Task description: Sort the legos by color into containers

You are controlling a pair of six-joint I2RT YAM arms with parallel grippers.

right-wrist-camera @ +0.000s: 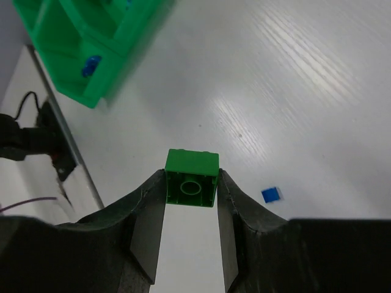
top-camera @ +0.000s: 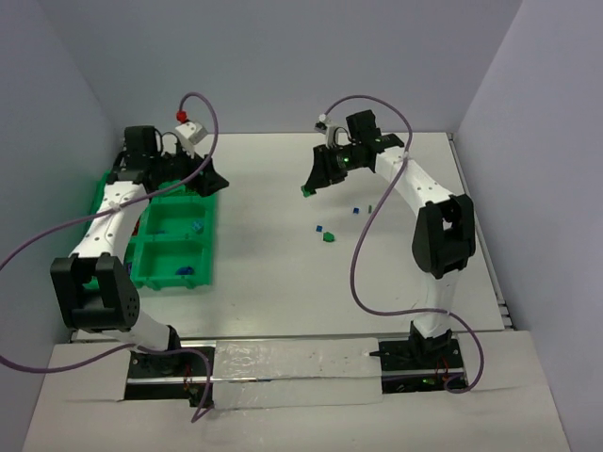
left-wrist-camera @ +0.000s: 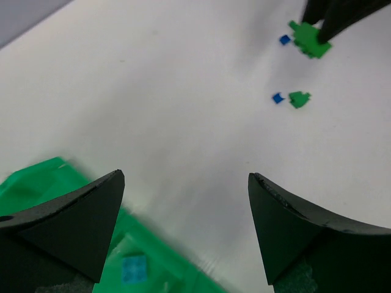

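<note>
My right gripper (top-camera: 311, 188) is shut on a green brick (right-wrist-camera: 192, 178) and holds it above the table's middle, right of the green tray (top-camera: 141, 254). The held brick also shows in the left wrist view (left-wrist-camera: 310, 39). My left gripper (left-wrist-camera: 185, 176) is open and empty, over the tray's far right edge (left-wrist-camera: 36, 183). Blue bricks lie in the tray's right compartments (top-camera: 195, 227) (top-camera: 185, 271). On the table lie a blue brick (top-camera: 318, 227), a green brick (top-camera: 328, 238), another blue one (top-camera: 355, 209) and a small teal piece (top-camera: 370, 209).
The tray stands at the left, under my left arm, and shows at the upper left of the right wrist view (right-wrist-camera: 79, 43). Purple cables loop over both arms. Walls close the back and both sides.
</note>
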